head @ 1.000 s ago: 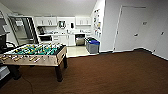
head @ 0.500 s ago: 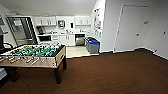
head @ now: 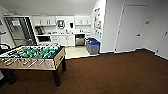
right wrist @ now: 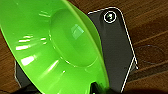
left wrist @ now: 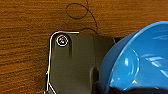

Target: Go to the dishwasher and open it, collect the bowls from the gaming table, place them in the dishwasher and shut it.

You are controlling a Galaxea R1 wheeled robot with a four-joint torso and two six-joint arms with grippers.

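Floor, near part: I'm over dark brown carpet, running wall to wall.
Floor, far part: pale kitchen flooring meets the carpet's far edge.
On carpet: foosball table stands at the left edge.
On pale floor: grey bin, blue-topped, at its right edge.

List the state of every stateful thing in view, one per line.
dishwasher: far off, shut
blue bowl: held up above the floor at the left wrist, empty
green bowl: held up above the floor at the right wrist, empty
white door: shut
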